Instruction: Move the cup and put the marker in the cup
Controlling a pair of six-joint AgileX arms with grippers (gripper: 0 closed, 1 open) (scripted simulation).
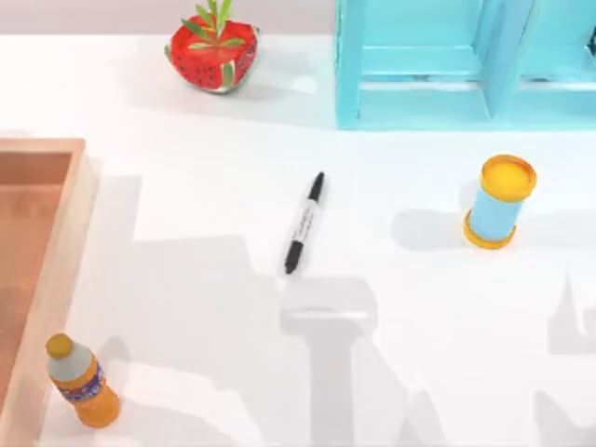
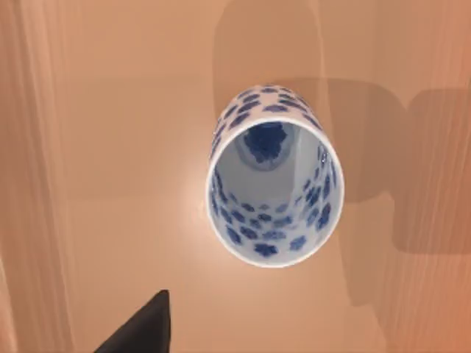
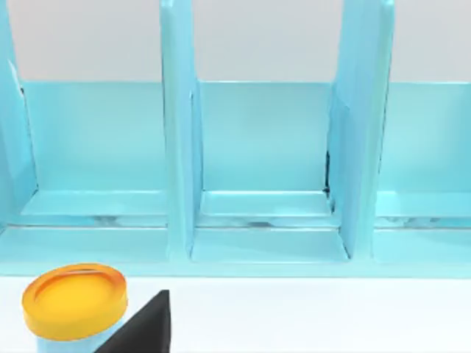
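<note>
Your marker (image 1: 304, 223) lies flat mid-counter (image 1: 419, 326). The cup (image 2: 274, 176) lies on its side on wood below your left wrist. You cannot tell either gripper's finger state.

The wooden tray (image 1: 65, 233) is cut by the top view's left edge. The blue rack (image 1: 438, 65) is cut at top and right. The light-blue cylinder (image 3: 73, 305) is cut by the right wrist picture's edge.

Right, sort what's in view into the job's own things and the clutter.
Job's own:
the cup, lying on its side on the wooden tray's floor
the marker, lying on the white table

Clutter:
the orange bottle
the light-blue cylinder
the strawberry-shaped planter
the turquoise rack
the wooden tray
</note>
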